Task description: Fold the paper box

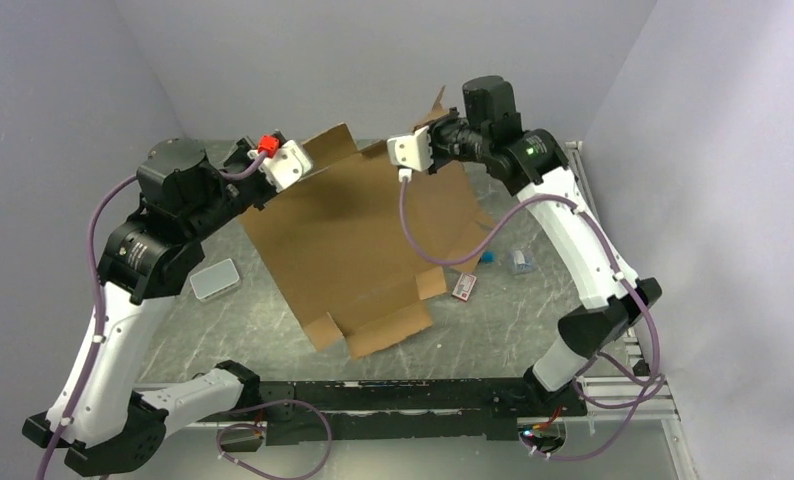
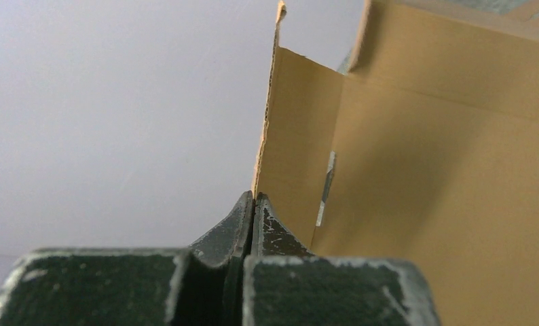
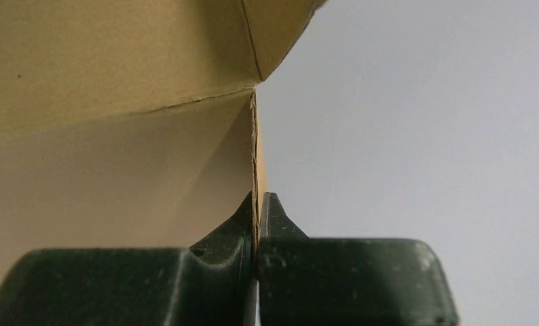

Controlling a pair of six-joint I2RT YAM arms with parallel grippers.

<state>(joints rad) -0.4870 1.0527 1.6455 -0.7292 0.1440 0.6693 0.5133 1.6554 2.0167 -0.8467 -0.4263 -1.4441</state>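
**One box, two pinches**

One paper box (image 1: 358, 235) is held up unfolded over the middle of the table (image 1: 273, 335), its far flaps raised toward the far edge. Two end effectors hold it. The left end effector (image 2: 254, 202) pinches the thin edge of a far-left flap, and the right end effector (image 3: 256, 202) pinches a far-right flap. One grey flat case (image 1: 215, 280) sits toward the left edge. One red-and-white packet (image 1: 465, 287) lies just beside the box's right side.

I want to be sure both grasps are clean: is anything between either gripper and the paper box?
Nothing visible. The left gripper and the right gripper are each shut directly on a flap edge of the paper box, with only cardboard in the pinch.
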